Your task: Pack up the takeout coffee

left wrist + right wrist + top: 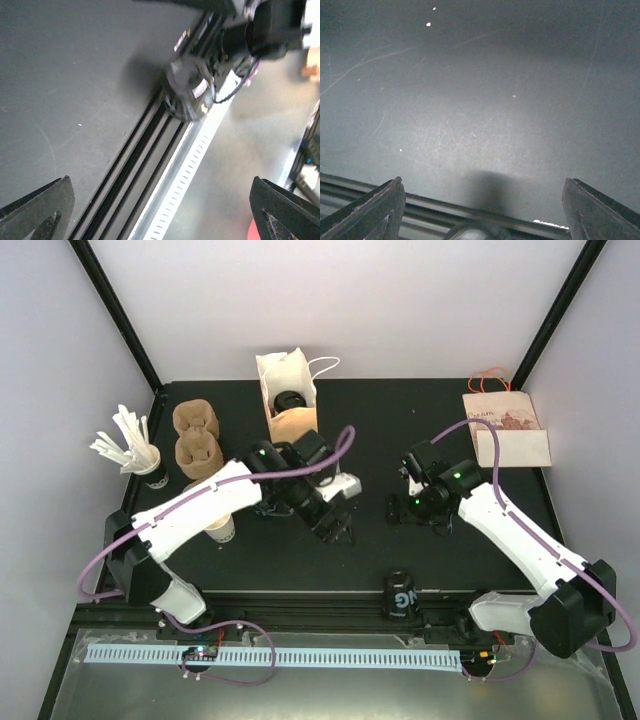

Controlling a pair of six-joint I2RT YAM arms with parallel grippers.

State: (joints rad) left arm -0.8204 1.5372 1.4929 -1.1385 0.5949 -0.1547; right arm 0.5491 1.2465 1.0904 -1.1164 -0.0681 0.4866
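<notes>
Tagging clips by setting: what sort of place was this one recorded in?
Probably a robot lab test cell staged as a coffee takeout counter: a black table walled by plain white panels, with a white paper bag, cardboard cup carriers and a cup of stirrers.

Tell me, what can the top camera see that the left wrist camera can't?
Only the top view shows the white bag, brown carriers, stirrers and a flat bag. Only the left wrist view shows its own fingers up close, wide apart and empty. Both show the black table, its rail and a dark cup lying there.
</notes>
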